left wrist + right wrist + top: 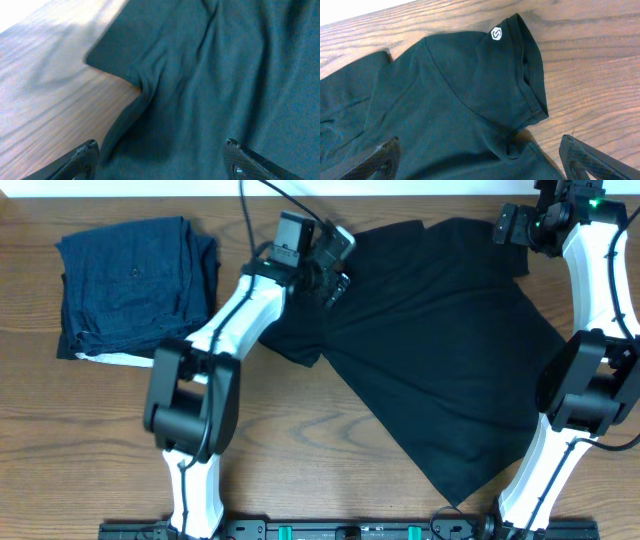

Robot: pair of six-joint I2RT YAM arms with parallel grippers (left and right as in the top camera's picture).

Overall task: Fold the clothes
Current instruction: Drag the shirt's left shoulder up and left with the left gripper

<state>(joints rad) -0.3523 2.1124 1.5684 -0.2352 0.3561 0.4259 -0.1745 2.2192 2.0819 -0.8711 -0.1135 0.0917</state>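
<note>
A black T-shirt (440, 350) lies spread across the middle and right of the wooden table. My left gripper (335, 285) is open above the shirt's left sleeve area; the left wrist view shows the sleeve (135, 55) and the body of the shirt between the open fingers (160, 157). My right gripper (515, 235) is open above the shirt's far right part; the right wrist view shows a sleeve with a small white logo (496, 34) and the open fingers (480, 155) over the cloth. Neither gripper holds anything.
A folded stack of dark blue clothes (135, 285) lies at the far left, with a white edge showing under it. Bare wooden table (330, 450) lies in front of the shirt. The table's far edge runs along the top.
</note>
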